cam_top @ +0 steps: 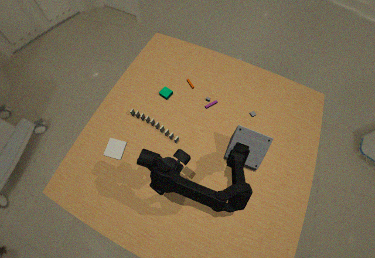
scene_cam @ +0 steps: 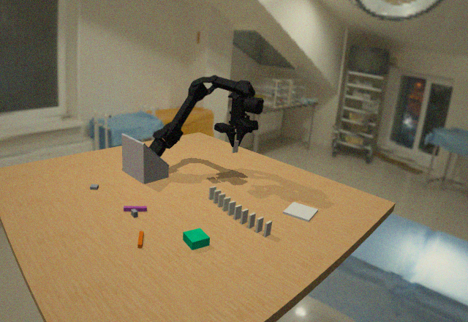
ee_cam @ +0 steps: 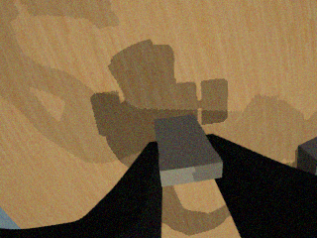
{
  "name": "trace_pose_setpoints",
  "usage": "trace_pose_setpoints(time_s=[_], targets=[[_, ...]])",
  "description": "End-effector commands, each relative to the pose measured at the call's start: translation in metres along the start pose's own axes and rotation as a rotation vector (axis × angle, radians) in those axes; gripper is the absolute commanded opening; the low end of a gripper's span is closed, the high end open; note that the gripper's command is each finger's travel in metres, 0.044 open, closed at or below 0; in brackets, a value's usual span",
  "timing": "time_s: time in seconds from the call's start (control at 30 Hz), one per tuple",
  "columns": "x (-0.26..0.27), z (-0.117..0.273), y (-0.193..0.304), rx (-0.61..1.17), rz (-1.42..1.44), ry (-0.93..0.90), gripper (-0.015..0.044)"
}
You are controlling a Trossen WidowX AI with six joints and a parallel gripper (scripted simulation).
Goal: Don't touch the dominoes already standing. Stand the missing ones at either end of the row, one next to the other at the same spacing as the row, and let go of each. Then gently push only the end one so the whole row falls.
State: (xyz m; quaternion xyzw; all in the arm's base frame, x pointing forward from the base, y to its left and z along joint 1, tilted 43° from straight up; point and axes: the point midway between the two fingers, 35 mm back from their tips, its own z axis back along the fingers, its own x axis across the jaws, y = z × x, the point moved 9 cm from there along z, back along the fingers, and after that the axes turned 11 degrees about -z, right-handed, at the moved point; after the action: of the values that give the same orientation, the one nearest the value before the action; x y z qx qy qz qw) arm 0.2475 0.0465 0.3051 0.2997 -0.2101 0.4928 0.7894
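A row of several pale grey dominoes [cam_top: 152,122] [scene_cam: 238,211] stands upright on the wooden table [cam_top: 272,104] [scene_cam: 75,273], evenly spaced. My gripper [scene_cam: 235,143] [ee_cam: 181,146] is shut on a grey domino [scene_cam: 235,148] [ee_cam: 190,149]. It holds the domino upright in the air above the table, beyond the row's arm-side end in the exterior view. The fingers press on its two sides. In the top view the arm hides the held domino. Part of a dark block shows at the right edge of the wrist view, perhaps the row's end domino.
A green block [cam_top: 166,92] [scene_cam: 196,238], an orange bar [cam_top: 190,83] [scene_cam: 140,238], a purple bar [cam_top: 211,104] [scene_cam: 135,208] and two small grey pieces lie on the row's far side. A white tile [cam_top: 115,148] [scene_cam: 300,211] lies on its other side. A grey wedge [scene_cam: 132,159] stands by the arm's base.
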Motion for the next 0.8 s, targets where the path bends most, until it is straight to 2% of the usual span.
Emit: trace_pose_setpoints(time_s=[0.0, 0.17, 0.33, 0.53, 0.77], targets=[[-0.013, 0.002, -0.018, -0.004, 0.000, 0.007, 0.0107], [-0.078, 0.002, -0.078, -0.011, -0.004, 0.024, 0.0107], [-0.147, 0.003, -0.112, -0.002, -0.004, 0.010, 0.0107], [-0.151, -0.001, -0.114, -0.002, -0.003, 0.009, 0.0107], [-0.150, -0.037, -0.120, -0.006, -0.003, 0.013, 0.0107]])
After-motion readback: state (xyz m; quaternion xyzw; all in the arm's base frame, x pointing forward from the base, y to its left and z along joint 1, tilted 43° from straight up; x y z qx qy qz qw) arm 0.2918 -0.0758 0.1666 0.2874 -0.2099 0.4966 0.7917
